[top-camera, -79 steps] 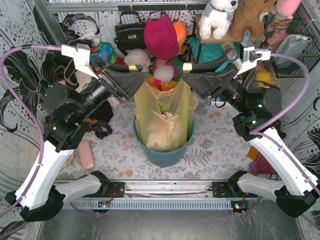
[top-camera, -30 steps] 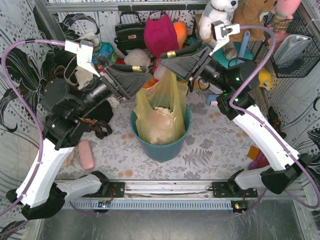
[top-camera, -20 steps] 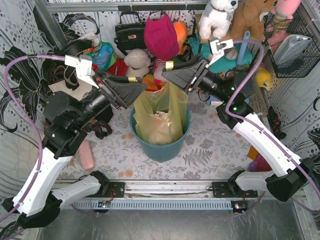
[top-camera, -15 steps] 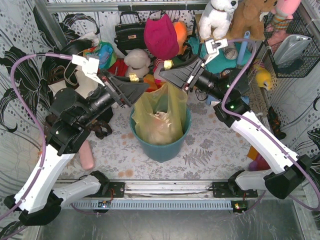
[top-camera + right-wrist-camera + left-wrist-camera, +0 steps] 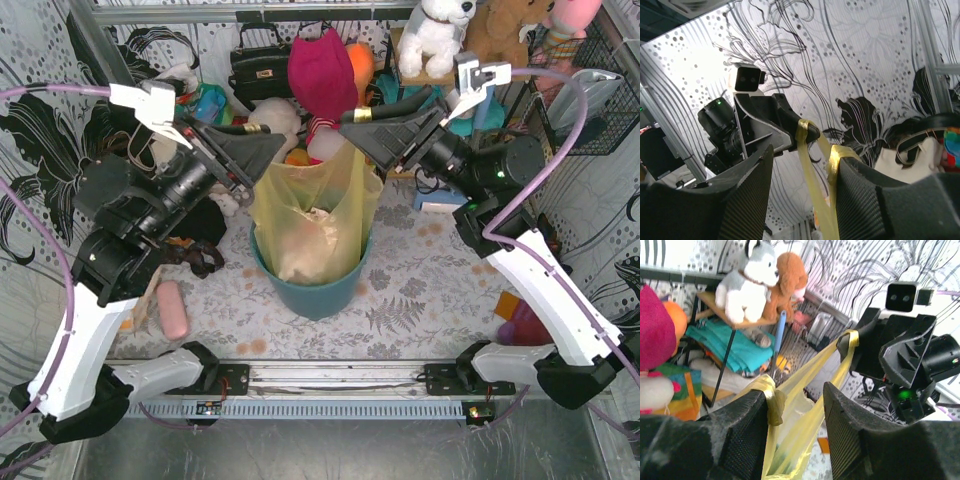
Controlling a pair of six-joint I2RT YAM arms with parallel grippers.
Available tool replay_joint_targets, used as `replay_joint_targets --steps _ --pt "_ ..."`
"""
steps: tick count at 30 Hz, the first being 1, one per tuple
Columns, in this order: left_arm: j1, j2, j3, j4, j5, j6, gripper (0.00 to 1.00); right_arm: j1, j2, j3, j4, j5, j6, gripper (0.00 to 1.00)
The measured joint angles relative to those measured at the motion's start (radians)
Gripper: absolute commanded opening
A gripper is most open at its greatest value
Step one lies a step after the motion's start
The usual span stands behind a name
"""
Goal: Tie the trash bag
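The trash bag [image 5: 315, 225], thin yellow-green plastic, stands in the round teal bin [image 5: 325, 292] with its top pulled up and spread wide. My left gripper [image 5: 276, 146] is open at the bag's top left, with a bag handle [image 5: 769, 392] looped over one finger. My right gripper [image 5: 354, 130] is open at the top right, with the other handle [image 5: 836, 159] draped over one finger. A yellow strip runs between the two grippers. In the left wrist view my left gripper [image 5: 794, 394] faces the right gripper [image 5: 850, 342]. In the right wrist view my right gripper [image 5: 802, 156] faces the left gripper's fingertip [image 5: 809, 131].
Plush toys, a black handbag [image 5: 260, 65] and a magenta cloth [image 5: 322, 75] crowd the back. A white plush dog [image 5: 437, 35] sits on a shelf at the back right. A wire basket [image 5: 592, 95] hangs at the right. A pink object [image 5: 173, 310] lies on the table at the left.
My right gripper swung left over the bag, then back to the right and up. My left gripper moved a little. The bag's top is now stretched wide again between them.
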Motion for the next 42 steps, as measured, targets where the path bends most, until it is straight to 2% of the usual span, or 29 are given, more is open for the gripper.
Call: replay_joint_targets --steps 6,10,19,27,36,38,42 --pt "0.001 -0.05 -0.188 0.033 0.013 -0.016 0.52 0.001 -0.042 -0.174 0.024 0.027 0.016 0.49" --pt "0.001 -0.031 -0.181 0.017 0.007 -0.016 0.52 0.001 -0.015 -0.187 0.02 0.033 0.023 0.49" --pt "0.003 0.014 0.041 -0.003 0.005 0.01 0.52 0.002 0.087 0.079 -0.031 0.004 0.008 0.49" --pt "0.003 -0.006 -0.052 0.053 0.052 -0.006 0.52 0.003 0.028 0.023 -0.03 0.026 -0.023 0.49" --pt "0.004 0.075 -0.102 0.074 0.13 -0.046 0.52 0.003 -0.007 -0.052 -0.124 0.089 -0.097 0.48" --pt "0.004 0.092 -0.097 0.087 0.164 -0.057 0.52 0.003 -0.007 -0.017 -0.19 0.109 -0.138 0.48" --pt "0.004 0.143 -0.051 0.104 0.214 -0.076 0.52 0.003 0.047 0.195 -0.368 0.139 -0.23 0.48"
